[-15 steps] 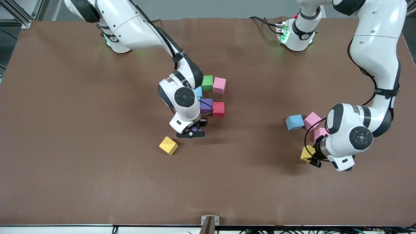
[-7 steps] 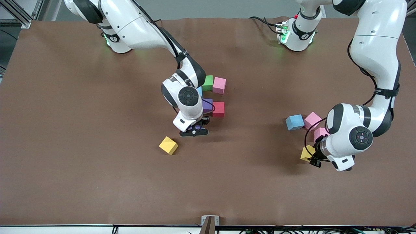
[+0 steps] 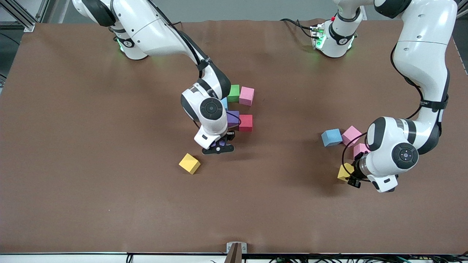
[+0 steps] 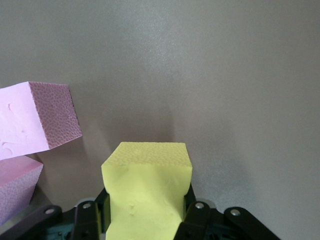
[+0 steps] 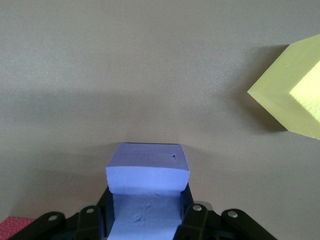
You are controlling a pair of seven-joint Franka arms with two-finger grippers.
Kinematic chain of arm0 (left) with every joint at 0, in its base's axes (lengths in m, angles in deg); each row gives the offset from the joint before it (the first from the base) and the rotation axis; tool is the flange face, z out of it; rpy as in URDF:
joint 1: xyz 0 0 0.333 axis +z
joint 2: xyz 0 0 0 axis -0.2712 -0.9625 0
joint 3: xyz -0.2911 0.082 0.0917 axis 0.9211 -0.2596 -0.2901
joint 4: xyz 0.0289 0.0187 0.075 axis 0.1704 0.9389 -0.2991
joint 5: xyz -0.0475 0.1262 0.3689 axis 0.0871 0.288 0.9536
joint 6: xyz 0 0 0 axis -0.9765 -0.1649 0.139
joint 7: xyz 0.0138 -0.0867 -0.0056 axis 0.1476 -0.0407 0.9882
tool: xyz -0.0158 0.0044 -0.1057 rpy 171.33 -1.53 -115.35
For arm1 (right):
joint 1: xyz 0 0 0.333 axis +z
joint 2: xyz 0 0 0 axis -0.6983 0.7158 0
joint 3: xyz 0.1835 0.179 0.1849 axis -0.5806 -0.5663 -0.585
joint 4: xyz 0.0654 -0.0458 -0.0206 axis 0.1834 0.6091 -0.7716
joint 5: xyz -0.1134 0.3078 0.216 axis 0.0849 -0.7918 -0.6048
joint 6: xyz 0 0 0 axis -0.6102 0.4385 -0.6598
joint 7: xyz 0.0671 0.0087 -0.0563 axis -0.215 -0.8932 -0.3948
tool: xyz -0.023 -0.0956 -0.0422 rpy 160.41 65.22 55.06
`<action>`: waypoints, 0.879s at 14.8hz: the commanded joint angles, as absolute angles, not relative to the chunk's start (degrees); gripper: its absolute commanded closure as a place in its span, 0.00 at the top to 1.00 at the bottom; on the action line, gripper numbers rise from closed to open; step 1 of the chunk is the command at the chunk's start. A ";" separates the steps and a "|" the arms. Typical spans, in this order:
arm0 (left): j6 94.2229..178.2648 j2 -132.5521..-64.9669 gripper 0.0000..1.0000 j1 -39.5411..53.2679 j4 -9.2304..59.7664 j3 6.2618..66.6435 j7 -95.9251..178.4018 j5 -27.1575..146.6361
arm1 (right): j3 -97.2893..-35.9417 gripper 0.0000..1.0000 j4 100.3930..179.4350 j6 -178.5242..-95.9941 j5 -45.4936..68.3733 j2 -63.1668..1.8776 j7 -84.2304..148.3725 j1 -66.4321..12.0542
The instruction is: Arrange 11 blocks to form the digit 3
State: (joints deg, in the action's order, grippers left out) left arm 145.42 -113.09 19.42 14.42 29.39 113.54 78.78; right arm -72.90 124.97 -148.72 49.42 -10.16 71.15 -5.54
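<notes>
1. While the right pincer (image 3: 218, 148) hangs low over the tabletop (image 3: 91, 146) with its purple block (image 5: 147, 172), you should line that cube's edges up square with the cluster before letting it down, so it seats flush beside its neighbours, not skewed.
2. That cluster, the start of the digit 3, sits near the middle of the tabletop: green block (image 3: 233, 92) and pink block (image 3: 246, 95) side by side, with a second purple block (image 3: 233, 118) and a red block (image 3: 245, 122) nearer the front camera; a light blue block (image 3: 223, 103) peeks out beside the arm. You judge the figure well short of eleven cubes.
3. Right pincer: jaws clamped on the purple block's two sides, the foam visibly pinched. A loose yellow block (image 3: 189, 163) lies just beside it on the tabletop, nearer the camera, so keep your descent clear of it.
4. Left pincer (image 3: 351, 178): clamped on another yellow block (image 4: 146, 192), squeezing its flanks in, close above the tabletop at the left arm's end.
5. Beside it rest two pink blocks (image 3: 351, 136) and a blue block (image 3: 331, 137), waiting to be carried over.
6. Lift your yellow cube straight up first, so it does not drag the pink pair.
</notes>
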 commanded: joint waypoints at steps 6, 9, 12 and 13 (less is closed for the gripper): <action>145.20 -113.57 0.31 19.34 13.97 29.47 113.45 79.81 | -73.03 0.04 126.23 -148.64 49.87 -10.34 70.06 -5.35; 145.29 -113.57 0.31 19.34 13.97 29.47 113.45 79.81 | -73.03 0.05 126.59 -148.64 49.87 -10.34 70.06 -5.35; 145.29 -113.57 0.31 19.34 13.97 29.46 113.45 79.81 | -73.03 0.19 126.50 -148.64 49.87 -10.34 69.80 -5.61; 145.29 -113.57 0.31 19.34 13.97 29.46 113.45 79.81 | -73.03 0.77 126.41 -148.64 49.87 -10.34 69.36 -5.79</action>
